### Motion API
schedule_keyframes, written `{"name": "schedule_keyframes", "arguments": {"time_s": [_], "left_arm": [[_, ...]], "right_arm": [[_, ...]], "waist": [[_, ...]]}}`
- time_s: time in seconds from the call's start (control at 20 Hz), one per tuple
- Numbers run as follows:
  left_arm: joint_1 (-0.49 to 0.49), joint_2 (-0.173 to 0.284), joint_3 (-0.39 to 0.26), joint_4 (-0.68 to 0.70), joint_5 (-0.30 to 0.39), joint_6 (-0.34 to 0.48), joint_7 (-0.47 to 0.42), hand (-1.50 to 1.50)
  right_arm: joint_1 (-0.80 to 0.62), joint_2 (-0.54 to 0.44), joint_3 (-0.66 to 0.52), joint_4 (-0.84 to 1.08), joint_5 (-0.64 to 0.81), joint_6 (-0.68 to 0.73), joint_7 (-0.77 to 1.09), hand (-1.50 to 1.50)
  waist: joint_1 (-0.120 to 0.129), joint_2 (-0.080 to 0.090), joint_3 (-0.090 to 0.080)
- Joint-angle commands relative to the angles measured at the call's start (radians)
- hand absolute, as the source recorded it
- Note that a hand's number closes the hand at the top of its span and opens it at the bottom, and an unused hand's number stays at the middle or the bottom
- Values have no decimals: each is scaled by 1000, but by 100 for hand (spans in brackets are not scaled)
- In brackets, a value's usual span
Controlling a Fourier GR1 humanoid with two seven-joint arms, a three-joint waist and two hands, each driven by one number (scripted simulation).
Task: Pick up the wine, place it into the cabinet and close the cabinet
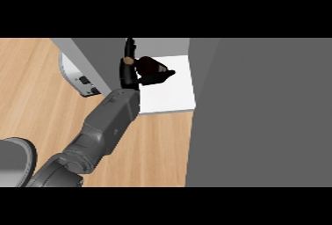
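Wine (148, 66), a dark brownish bottle, sits inside the open cabinet, over the white shelf floor (172, 92), near that floor's left side and toward its back. Only part of the bottle shows, since the black fingers of the left robot hand (133, 74) are curled round it; a small tan patch at the bottle's left side shows just under the hand's upper fingers. I cannot tell whether the bottle's base rests on the shelf floor or hangs just above it.

The grey left forearm (107, 127) comes in from the lower left corner of the head view and runs up and to the right across the wooden counter (32, 96), ending at the cabinet's opening. The right robot hand shows nowhere.

A grey cabinet wall (91, 57) stands just left of the hand, slanting from the top of the view toward the counter. A large grey panel (259, 114), which appears to be the cabinet door, fills the right side and covers the counter's right part; its left edge meets the white shelf floor's right edge.

Behind the left wall, near the counter's left edge, a pale grey rounded object (76, 77) with small dark marks is partly hidden. A round grey shape (14, 160) lies at the lower left corner.
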Motion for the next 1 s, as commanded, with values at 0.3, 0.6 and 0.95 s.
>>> {"name": "schedule_keyframes", "arguments": {"time_s": [0.3, 0.6, 0.95], "left_arm": [[48, 12, 19, -6, -2, -56, -54, -150], [23, 11, 11, -8, -18, -110, -45, -150], [83, -2, -18, -15, 4, -162, -84, -150]], "right_arm": [[17, -2, -6, -21, -39, 2, 6, -150], [12, 8, 23, -28, -16, -3, 12, -150], [26, 13, 53, -50, -14, -1, 21, -150]], "waist": [[8, 1, -2], [5, 0, -2], [-13, -9, -2]]}}
